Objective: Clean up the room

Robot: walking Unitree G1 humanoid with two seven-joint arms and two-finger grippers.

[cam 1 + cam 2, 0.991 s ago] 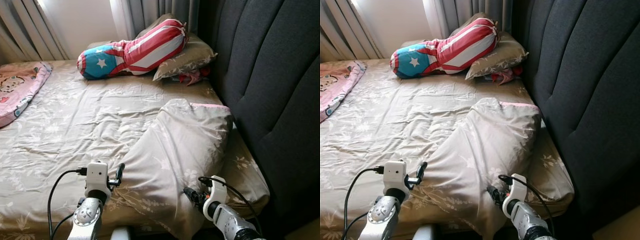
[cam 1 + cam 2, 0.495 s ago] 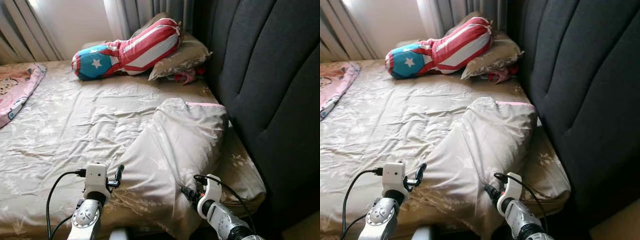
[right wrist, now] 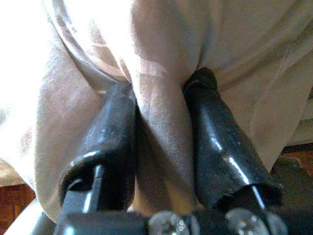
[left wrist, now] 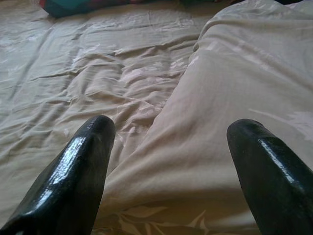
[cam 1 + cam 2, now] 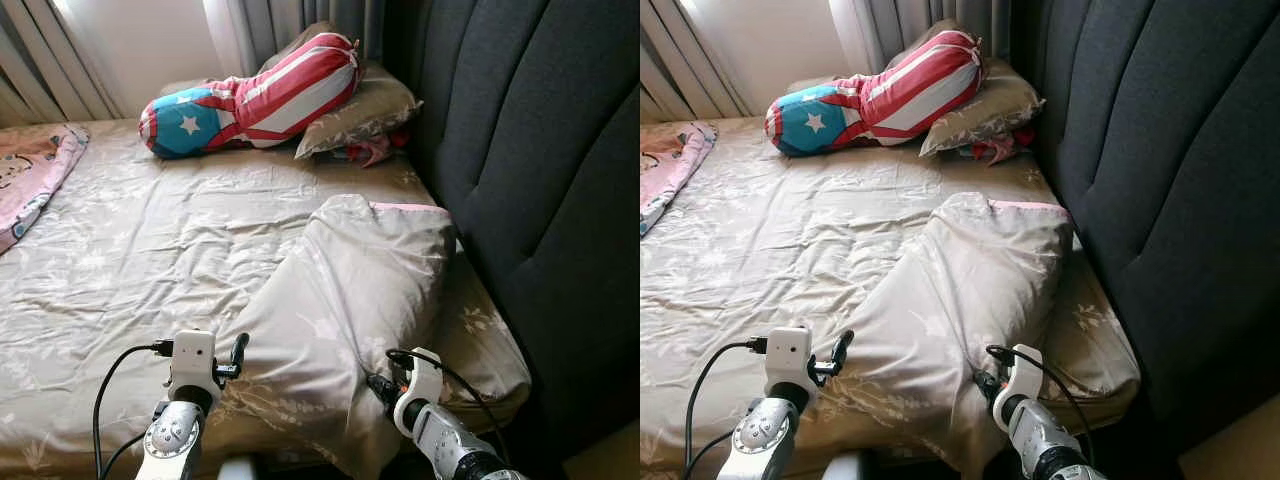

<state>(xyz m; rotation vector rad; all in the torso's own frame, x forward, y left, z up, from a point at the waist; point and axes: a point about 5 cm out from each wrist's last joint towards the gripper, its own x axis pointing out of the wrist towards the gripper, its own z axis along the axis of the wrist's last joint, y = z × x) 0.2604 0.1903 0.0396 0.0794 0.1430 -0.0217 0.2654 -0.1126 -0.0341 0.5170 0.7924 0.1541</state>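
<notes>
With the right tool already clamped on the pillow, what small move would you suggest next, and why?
Probably bring the open left tool forward onto the near edge of the pillow and close. The right tool pinches just one fold at the lower corner, and the pillow lies askew across the bed, close to the headboard; a second grip should let both arms lift it evenly.

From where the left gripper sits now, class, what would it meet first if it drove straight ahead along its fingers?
Most likely the beige pillow, lying directly between and ahead of the open left gripper; the rumpled bedsheet is off to one side. Depth is uncertain.
</notes>
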